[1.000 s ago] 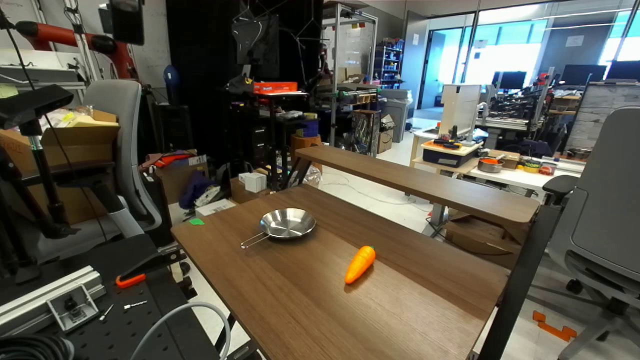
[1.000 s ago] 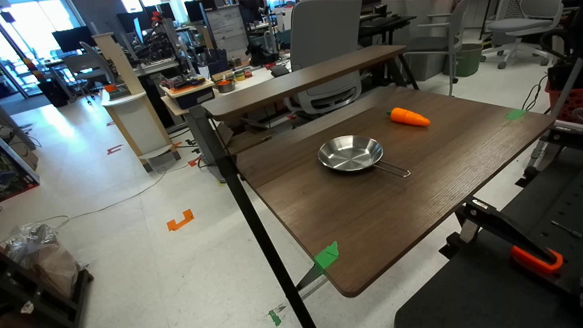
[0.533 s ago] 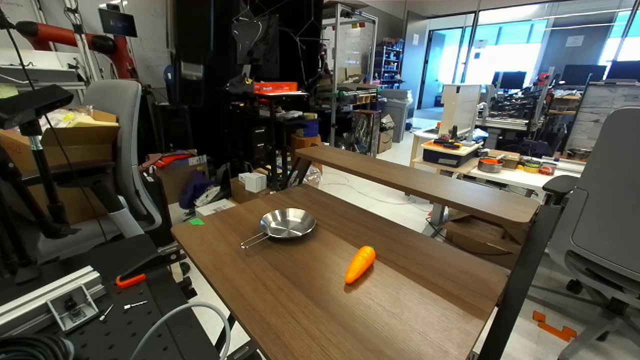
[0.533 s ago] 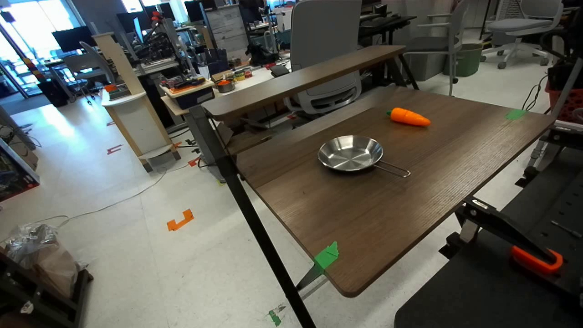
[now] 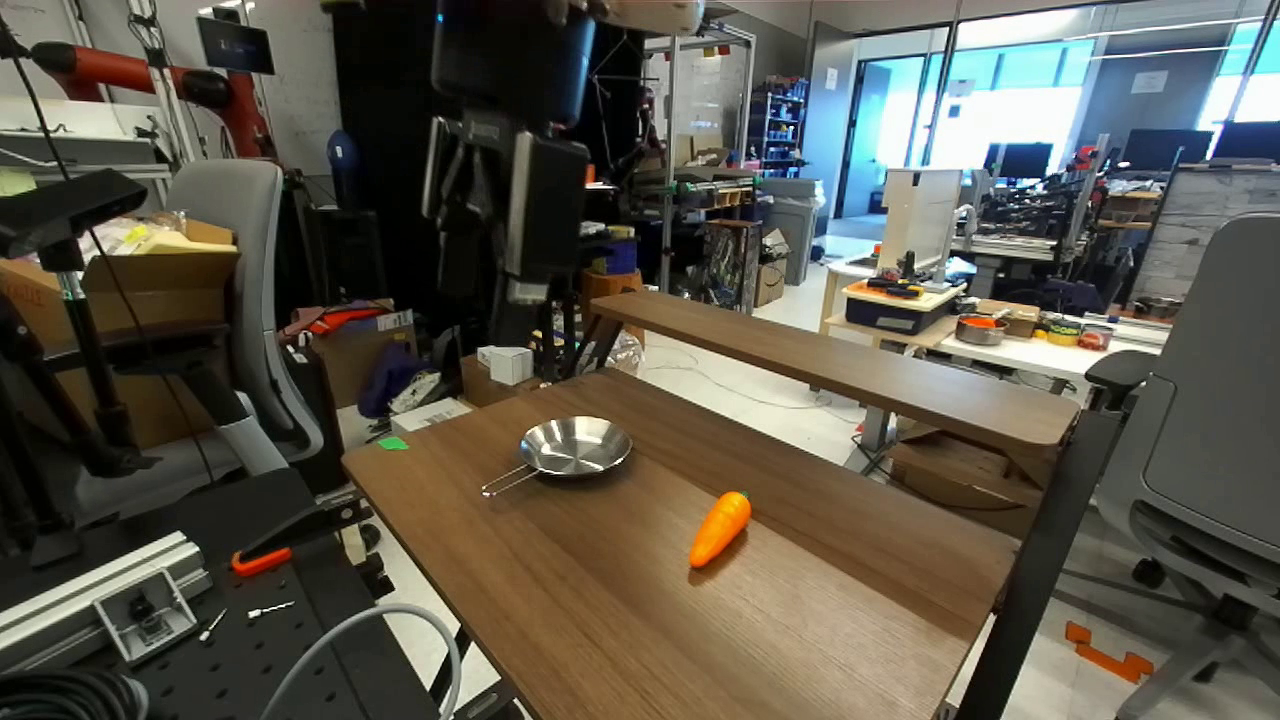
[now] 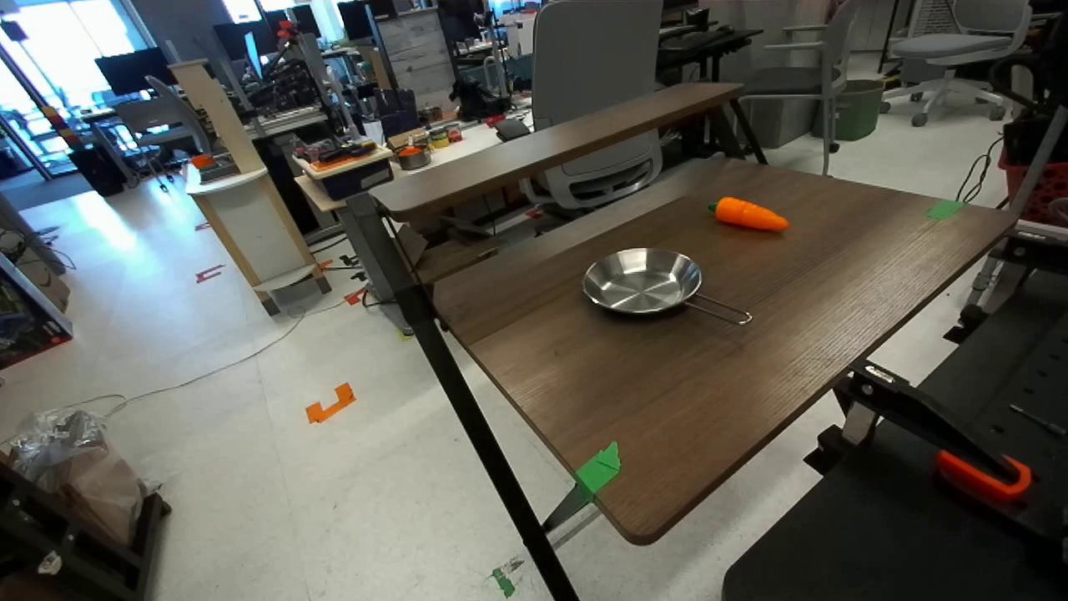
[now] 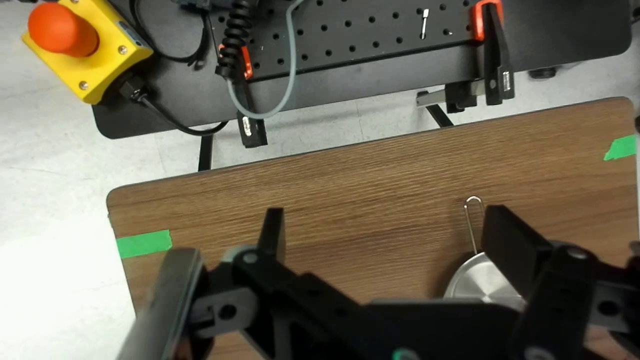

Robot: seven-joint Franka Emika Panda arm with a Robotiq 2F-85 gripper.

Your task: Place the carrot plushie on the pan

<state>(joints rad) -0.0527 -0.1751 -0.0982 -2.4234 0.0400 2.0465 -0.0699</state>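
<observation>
The orange carrot plushie [image 5: 720, 530] lies on its side on the brown wooden table, and also shows in an exterior view [image 6: 749, 214]. It does not show in the wrist view. The silvery pan [image 5: 575, 446] stands upright and empty on the table, apart from the carrot, and shows in both exterior views [image 6: 642, 281]. In the wrist view the pan [image 7: 480, 280] is partly hidden behind the right finger and the gripper body. My gripper [image 5: 515, 300] hangs high above the table's far-left part, touching neither thing. In the wrist view my gripper [image 7: 385, 215] is wide open and empty.
A raised wooden shelf [image 5: 830, 370] runs along one long side of the table [image 5: 600, 580]. A black bench [image 7: 350, 80] with clamps, a grey cable [image 7: 291, 60] and a red-and-yellow stop button [image 7: 65, 35] stands along the opposite side. Green tape [image 6: 599, 470] marks table edges.
My gripper has come into an exterior view from the upper left, moving right and lower in that picture. The carrot plushie and the pan have not moved.
</observation>
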